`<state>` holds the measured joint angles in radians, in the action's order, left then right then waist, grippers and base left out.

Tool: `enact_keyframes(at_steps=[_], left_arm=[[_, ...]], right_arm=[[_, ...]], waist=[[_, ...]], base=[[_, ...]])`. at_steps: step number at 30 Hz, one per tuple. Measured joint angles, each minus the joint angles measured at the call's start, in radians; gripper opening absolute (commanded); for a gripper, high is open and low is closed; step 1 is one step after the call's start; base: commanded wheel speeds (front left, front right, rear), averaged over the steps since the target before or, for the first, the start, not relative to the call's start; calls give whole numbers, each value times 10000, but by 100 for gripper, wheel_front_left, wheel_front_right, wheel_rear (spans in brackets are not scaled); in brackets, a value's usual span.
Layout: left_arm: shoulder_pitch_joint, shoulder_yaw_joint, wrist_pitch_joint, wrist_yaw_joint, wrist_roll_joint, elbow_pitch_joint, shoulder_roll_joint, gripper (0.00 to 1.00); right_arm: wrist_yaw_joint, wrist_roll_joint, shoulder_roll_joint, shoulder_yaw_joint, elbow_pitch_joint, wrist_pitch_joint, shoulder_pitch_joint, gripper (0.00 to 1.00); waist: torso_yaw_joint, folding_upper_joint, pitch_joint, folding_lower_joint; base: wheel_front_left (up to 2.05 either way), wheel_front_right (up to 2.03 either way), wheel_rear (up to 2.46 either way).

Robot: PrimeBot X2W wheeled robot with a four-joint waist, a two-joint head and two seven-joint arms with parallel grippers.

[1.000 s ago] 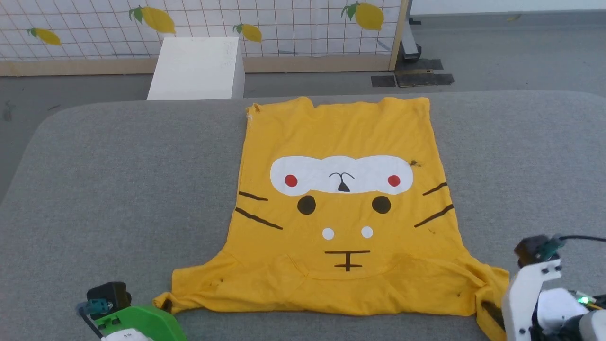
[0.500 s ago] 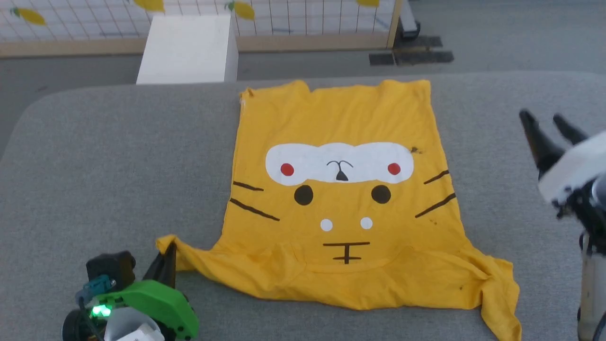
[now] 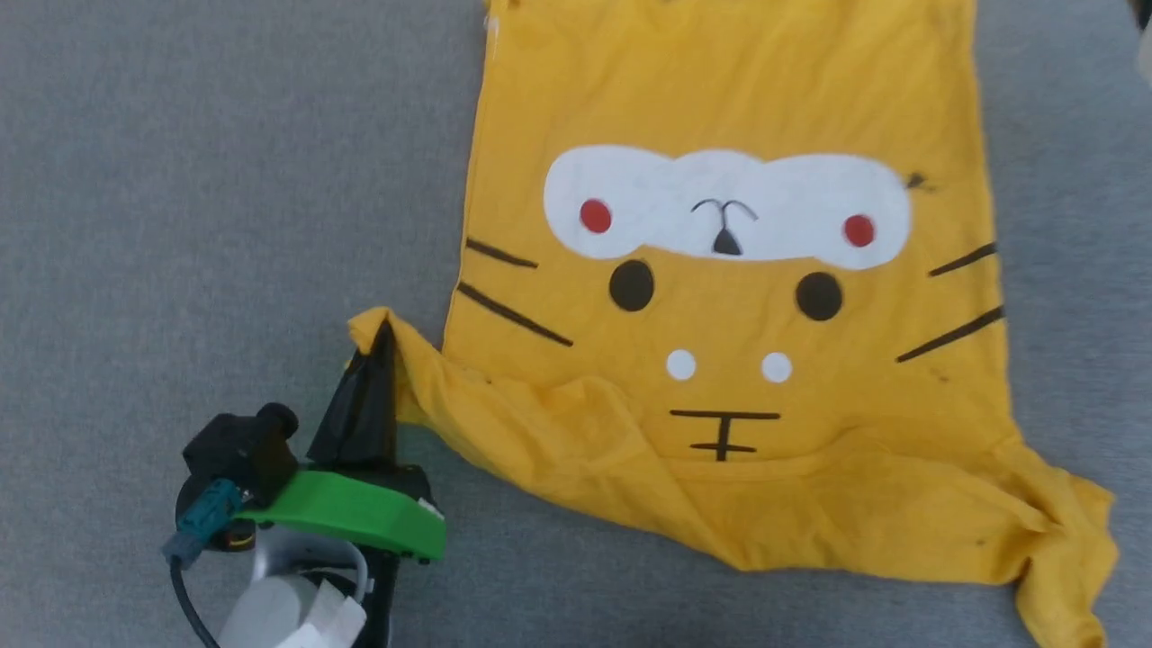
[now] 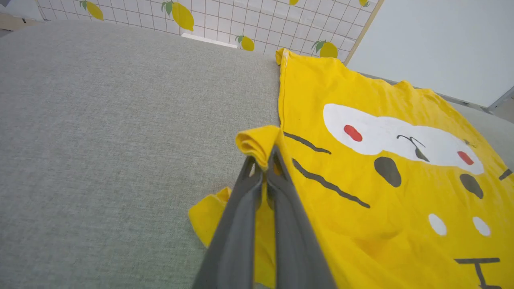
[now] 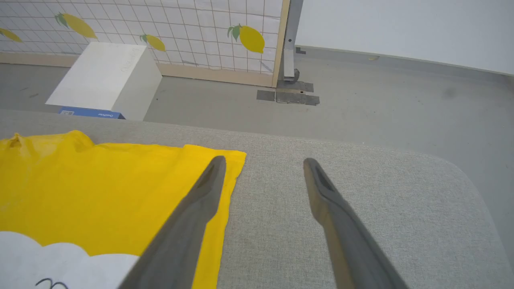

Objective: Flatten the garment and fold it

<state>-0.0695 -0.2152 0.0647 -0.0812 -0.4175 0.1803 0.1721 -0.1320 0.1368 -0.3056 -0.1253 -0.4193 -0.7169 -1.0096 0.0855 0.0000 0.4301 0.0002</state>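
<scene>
The garment point(image 3: 738, 297), a bright yellow T-shirt with a white oval patch, red dots and black line marks, lies print-up on the grey table. Its near-left sleeve point(image 3: 396, 360) is pulled up off the cloth into a peak. My left gripper point(image 3: 382, 346) is shut on that sleeve, and in the left wrist view the sleeve point(image 4: 257, 142) curls over the closed left gripper point(image 4: 263, 160). My right gripper point(image 5: 265, 161) stands open and holds nothing. It hovers by the garment's point(image 5: 100, 188) far right corner, with one finger point(image 5: 200, 200) over the yellow edge.
The grey fabric table point(image 3: 180, 180) has bare cloth left of the shirt, and its far edge point(image 5: 361, 148) curves off to the right. On the floor beyond it stand a white box point(image 5: 104, 80) and a lemon-print grid panel point(image 5: 160, 24). The near-right sleeve point(image 3: 1062, 540) lies rumpled.
The head camera has tipped down and closer. My left gripper carried the left sleeve up and away from the near edge. My right gripper left the right sleeve and moved to the shirt's far right corner.
</scene>
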Motion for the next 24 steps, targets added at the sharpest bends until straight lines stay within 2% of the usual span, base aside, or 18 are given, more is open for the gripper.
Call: enact_keyframes(at_steps=[6, 13, 18, 19, 20, 24], left_arm=[[-81, -299, 353, 10, 127, 326, -224, 0], [-26, -474, 500, -38, 221, 706, -297, 0], [-1, -508, 520, -94, 219, 779, -301, 0], [2, -510, 508, -98, 222, 763, -299, 0], [16, -508, 510, -111, 217, 754, -299, 0], [14, -485, 403, -125, 205, 587, -286, 0]], right_arm=[[0, -1035, -602, 587, -840, -1266, -948, 100], [0, -1168, -892, 1177, -1118, -1818, -1417, 100], [4, -1085, -1258, 1484, -1133, -2293, -1685, 100], [4, -1043, -1281, 1486, -1129, -2405, -1733, 35], [4, -957, -1302, 1475, -1124, -2477, -1758, 0], [2, -650, -1162, 1254, -1116, -2353, -1681, 0]], waist=[[564, 0, 1244, 1], [1292, 0, 2299, 1], [1751, 0, 2650, -1], [1804, 0, 2665, -1], [1845, 0, 2654, -1], [1876, 0, 2459, 0]], base=[[0, 0, 0], [0, 0, 0], [0, 0, 0], [0, 0, 0], [0, 0, 0], [0, 0, 0]])
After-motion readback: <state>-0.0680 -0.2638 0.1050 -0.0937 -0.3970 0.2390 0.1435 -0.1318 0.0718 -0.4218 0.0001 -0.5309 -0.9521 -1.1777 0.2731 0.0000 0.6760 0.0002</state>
